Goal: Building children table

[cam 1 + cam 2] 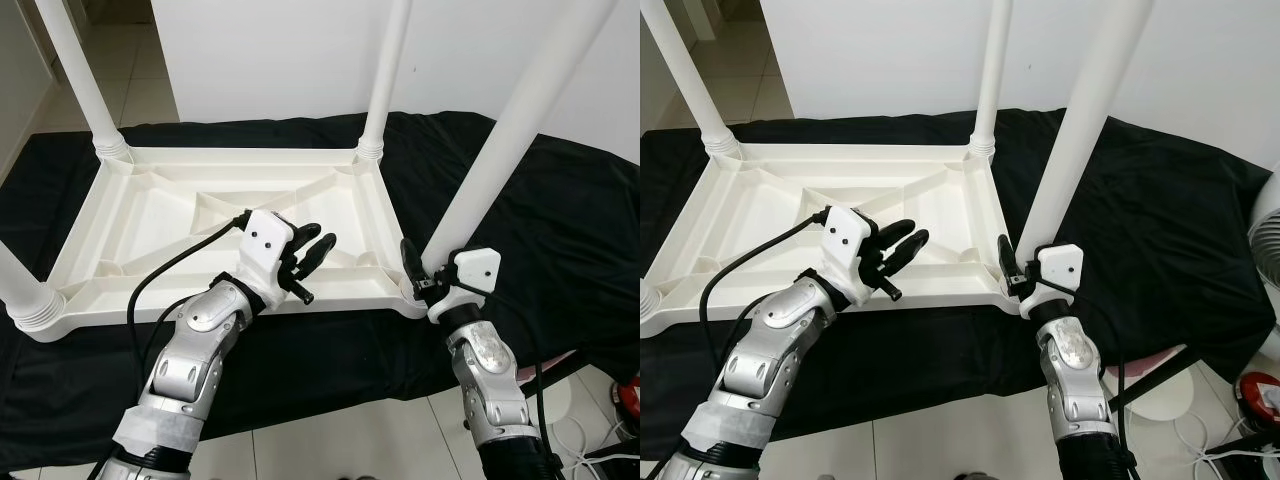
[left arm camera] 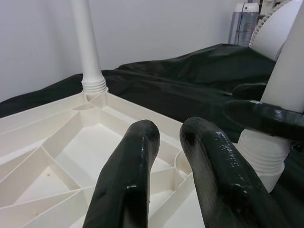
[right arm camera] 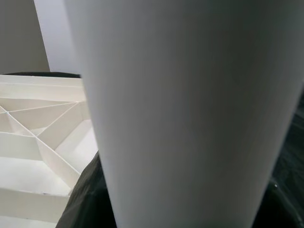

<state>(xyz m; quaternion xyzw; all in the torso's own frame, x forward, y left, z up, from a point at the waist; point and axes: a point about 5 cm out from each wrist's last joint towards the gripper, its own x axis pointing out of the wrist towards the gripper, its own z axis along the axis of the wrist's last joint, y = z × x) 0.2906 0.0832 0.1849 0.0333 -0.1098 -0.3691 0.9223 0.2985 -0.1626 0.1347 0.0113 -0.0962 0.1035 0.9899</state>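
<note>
Upturned tabletop lies on the black cloth. Right pincer clamps the near-right leg at its base; left pincer hovers empty, fingers slightly apart. Best to keep that leg upright and twist steadily.

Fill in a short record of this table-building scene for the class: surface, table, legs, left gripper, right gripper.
surface: black cloth
table: white tabletop lying upside down on the cloth
legs: four white legs standing up at the corners
left gripper: left gripper over the tabletop's underside, holding nothing
right gripper: right gripper around the base of the near right leg
</note>
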